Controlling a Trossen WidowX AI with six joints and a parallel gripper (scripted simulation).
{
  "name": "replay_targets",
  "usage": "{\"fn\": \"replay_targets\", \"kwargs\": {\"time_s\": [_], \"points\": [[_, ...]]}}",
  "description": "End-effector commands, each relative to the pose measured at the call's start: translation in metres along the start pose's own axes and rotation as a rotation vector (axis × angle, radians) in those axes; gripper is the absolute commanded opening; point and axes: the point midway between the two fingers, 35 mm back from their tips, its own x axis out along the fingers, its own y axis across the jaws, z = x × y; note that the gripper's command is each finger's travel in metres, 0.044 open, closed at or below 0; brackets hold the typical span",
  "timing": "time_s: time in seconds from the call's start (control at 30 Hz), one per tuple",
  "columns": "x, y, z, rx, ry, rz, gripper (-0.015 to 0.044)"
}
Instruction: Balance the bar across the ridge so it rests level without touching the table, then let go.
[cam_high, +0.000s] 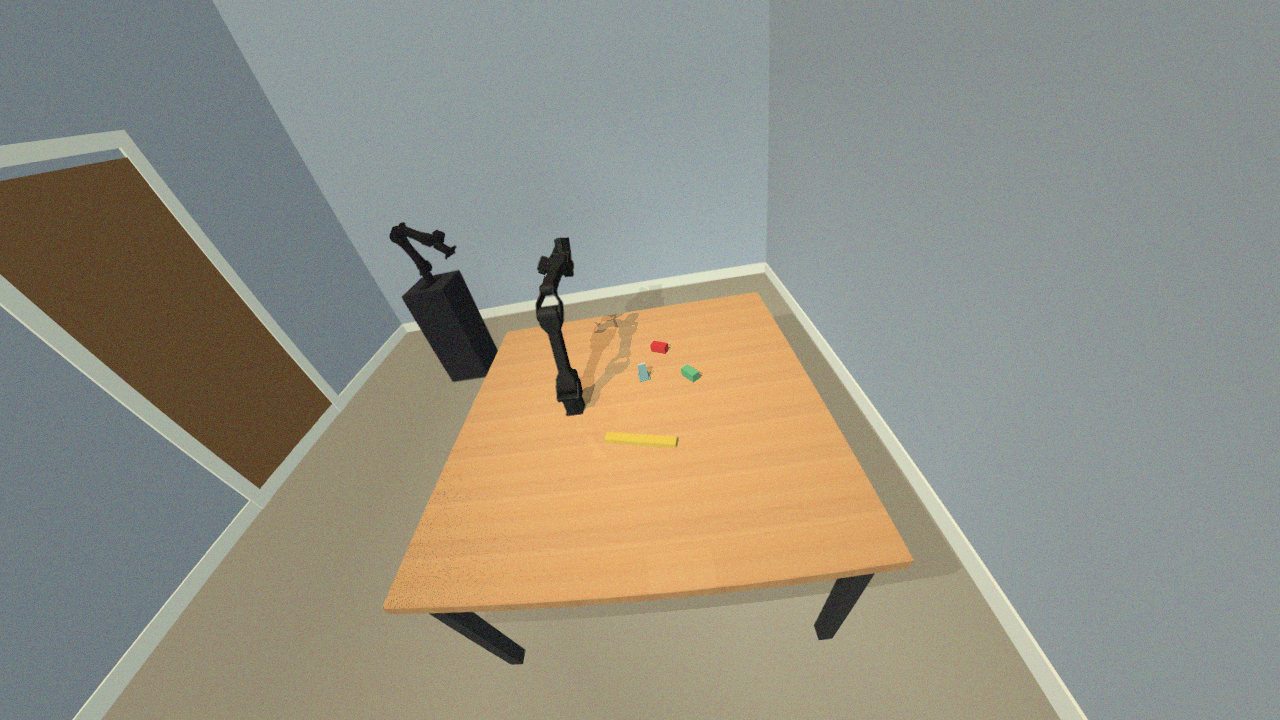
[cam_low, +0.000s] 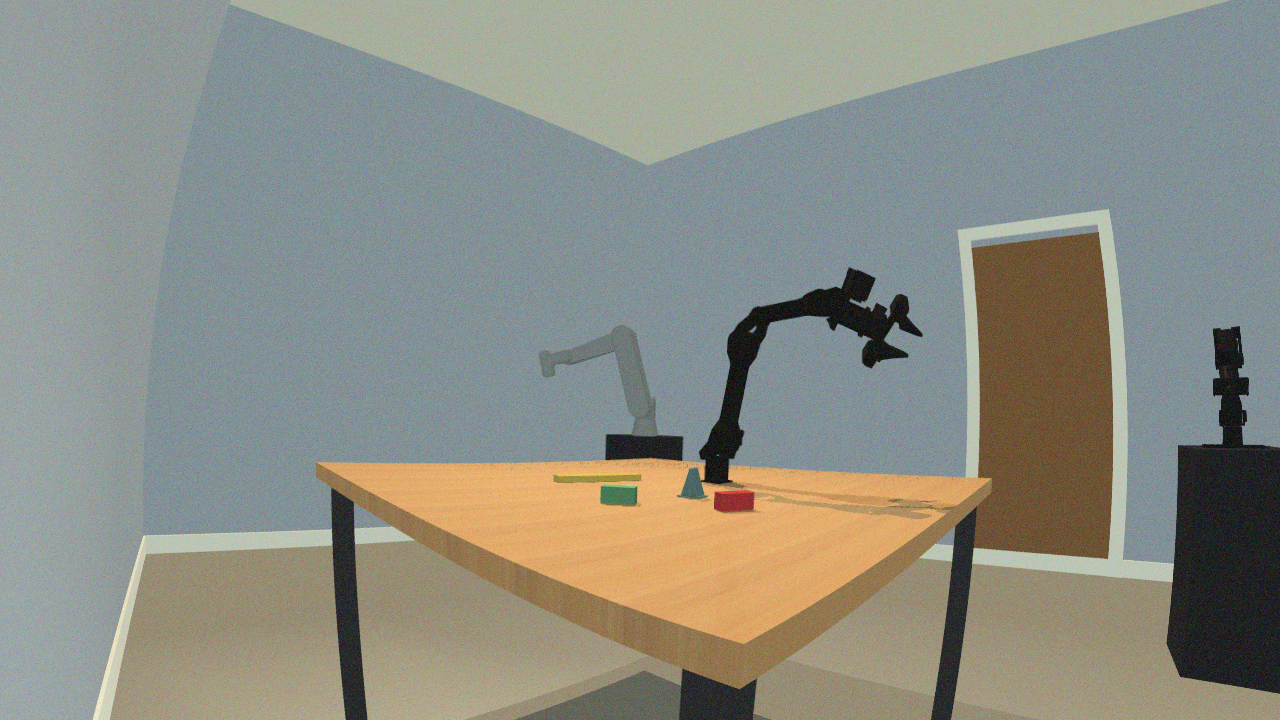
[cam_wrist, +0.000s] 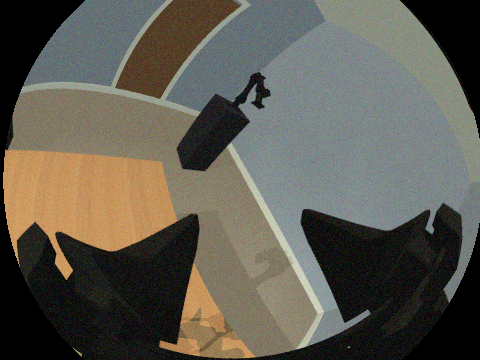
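The yellow bar lies flat on the wooden table. The blue-grey ridge stands upright on the table, narrow at its top, apart from the bar and with nothing on it. My gripper is open, with nothing between its fingers. It hangs high above the table, far from the bar and ridge, and points away from them. The bar and ridge are not seen in the wrist view.
A red block and a green block lie near the ridge, on different sides. Beyond the table, a second black arm stands on a dark pedestal. A grey arm stands behind the table in the exterior view.
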Motion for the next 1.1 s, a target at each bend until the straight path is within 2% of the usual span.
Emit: {"fn": "replay_targets", "kwargs": {"time_s": [0.0,0.5,1.07], "points": [[-0.012,-0.005,-0.023,0.054,0.060,-0.024,0.0315],[-0.078,-0.026,-0.121,0.286,0.296,-0.150,0.0315],[-0.173,-0.022,-0.215,0.562,0.540,-0.310,0.0315]]}}
